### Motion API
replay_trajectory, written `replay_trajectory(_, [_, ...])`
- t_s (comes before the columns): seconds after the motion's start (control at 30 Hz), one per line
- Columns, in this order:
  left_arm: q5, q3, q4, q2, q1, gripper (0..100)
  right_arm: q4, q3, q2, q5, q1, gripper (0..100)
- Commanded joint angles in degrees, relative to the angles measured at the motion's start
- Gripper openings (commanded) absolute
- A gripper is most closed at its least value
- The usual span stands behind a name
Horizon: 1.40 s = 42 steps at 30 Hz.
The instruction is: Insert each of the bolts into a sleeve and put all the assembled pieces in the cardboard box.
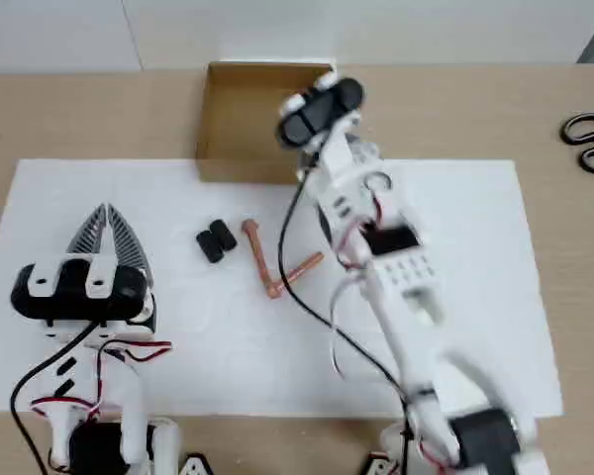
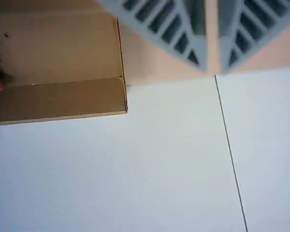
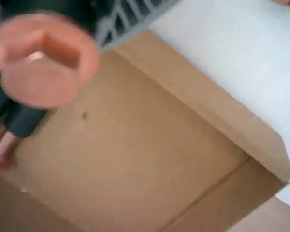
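High view, starting nearest the arms' bases at 6 o'clock: a white paper sheet (image 1: 228, 346) covers most of the light wooden table (image 1: 79, 109). At about 8 o'clock the left gripper (image 1: 107, 212) sits over the sheet, pointing toward 12 o'clock. Its grey ribbed fingers (image 2: 179, 34) are drawn together to a point with only a thin slit between them, and they hold nothing.

Around the sheet's centre, two short black cylindrical sleeves (image 1: 214, 241) lie side by side, touching each other. Just beside them, toward 3 o'clock, two loose copper-coloured bolts lie in a V. One bolt (image 1: 259, 257) runs roughly from 12 to 6 o'clock and the other bolt (image 1: 301, 268) slants off toward 2 o'clock. Their near ends meet.

The right arm stretches from 5 o'clock up to 12 o'clock, where the right gripper (image 1: 319, 107) hangs over the open brown cardboard box (image 1: 246, 170) at the sheet's far edge. In the right wrist view this gripper is clamped on an assembled piece (image 3: 41, 58). It is a copper-coloured bolt with a socket head, seated in a black sleeve, with its tip poking out the other end. The piece is held over the box's floor (image 3: 135, 159).

Farthest off, at 2 o'clock by the table's edge, lie black-handled scissors (image 1: 588, 141), well apart from everything else.
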<state>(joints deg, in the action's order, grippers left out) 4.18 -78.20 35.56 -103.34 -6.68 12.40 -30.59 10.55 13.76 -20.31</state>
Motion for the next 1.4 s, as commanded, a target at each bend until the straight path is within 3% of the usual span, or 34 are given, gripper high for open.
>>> replay_trajectory(0.0, [-0.09, 0.13, 0.18, -0.7, -0.26, 1, -5.93, 12.4, -10.86, -0.7, -0.13, 0.3])
replay_trajectory(0.3, [0.0, 0.04, 0.26, -0.7, -0.26, 1, -12.0, 37.8, -37.05, -0.97, -1.01, 0.3])
replay_trajectory(0.57, [0.0, 0.04, 0.26, -0.7, -0.26, 1, -8.84, 60.22, -54.81, -12.13, -1.63, 0.4])
replay_trajectory(0.77, [0.0, 0.04, 0.26, -0.7, -0.26, 1, -4.44, 70.15, -62.46, -13.63, -3.3, 1.1])
replay_trajectory(1.0, [0.0, 0.04, 0.26, -0.7, -0.26, 1, 6.2, 77.8, -68.18, -13.71, -3.91, 21.8])
replay_trajectory(1.23, [0.0, 0.04, 0.26, -0.7, -0.26, 1, 15.43, 85.89, -68.44, -13.71, -3.56, 20.2])
replay_trajectory(1.37, [0.0, 0.04, 0.53, -0.7, -0.35, 1, 31.6, 94.95, -68.35, -13.8, -3.91, 20.3])
